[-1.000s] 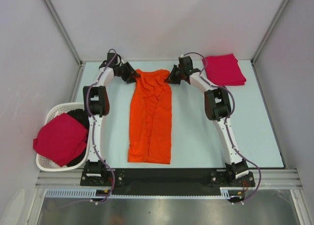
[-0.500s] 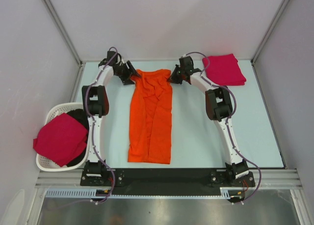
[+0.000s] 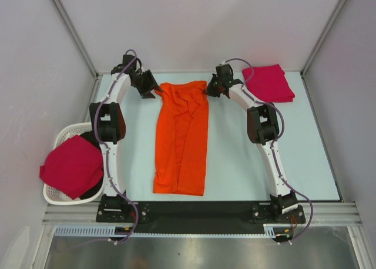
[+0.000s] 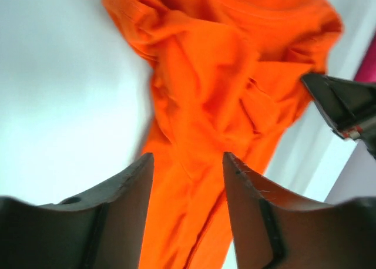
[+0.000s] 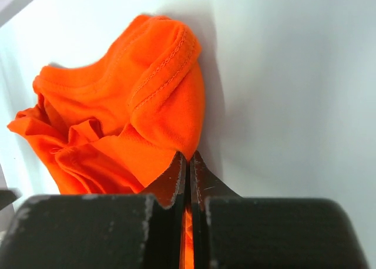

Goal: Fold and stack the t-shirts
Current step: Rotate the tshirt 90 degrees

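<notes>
on the desk we saw the orange t-shirt lying as a long strip between the two arms, its long axis running from the near edge to the far side. the folded crimson-pink t-shirts sat at the far right corner. the white basket at the left held another crimson-pink t-shirt over something dark. the right pincer was clamped on the strip's far right corner. the left pincer stood open and empty just beside the far left corner, which we judged it should take next.
</notes>
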`<state>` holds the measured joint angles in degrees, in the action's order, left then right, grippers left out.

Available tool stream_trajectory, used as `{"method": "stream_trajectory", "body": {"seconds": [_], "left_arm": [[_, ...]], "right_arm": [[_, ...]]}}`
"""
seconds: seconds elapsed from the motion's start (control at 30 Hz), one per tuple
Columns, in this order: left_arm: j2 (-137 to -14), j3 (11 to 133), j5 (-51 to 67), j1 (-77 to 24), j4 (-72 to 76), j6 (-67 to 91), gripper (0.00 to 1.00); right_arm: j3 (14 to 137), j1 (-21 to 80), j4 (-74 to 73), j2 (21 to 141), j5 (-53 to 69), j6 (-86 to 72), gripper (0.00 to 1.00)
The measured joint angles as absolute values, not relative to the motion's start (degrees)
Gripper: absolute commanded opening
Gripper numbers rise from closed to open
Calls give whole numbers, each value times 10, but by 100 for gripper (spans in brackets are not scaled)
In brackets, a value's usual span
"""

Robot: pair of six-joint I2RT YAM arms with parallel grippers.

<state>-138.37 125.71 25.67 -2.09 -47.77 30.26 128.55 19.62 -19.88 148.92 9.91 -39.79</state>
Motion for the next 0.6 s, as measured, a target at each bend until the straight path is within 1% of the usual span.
{"method": "stream_trajectory", "body": {"seconds": [0.03,0.07,0.3,0.6], "left_arm": [[-1371,1255,257,-22,-478,301,4],[-1357,1252,256,-23,-478,302,0],[-1277,1203,266,-45,-468,295,0],[-1309,1155,272,-119,-475,279,0]], "right_arm": [[1289,195,-201,1489,99,-397,0],[1292,194,-203,1489,99,-397,0],[1302,189,-208,1489,102,-394,0],[1303,189,-208,1496,121,-394,0]]}}
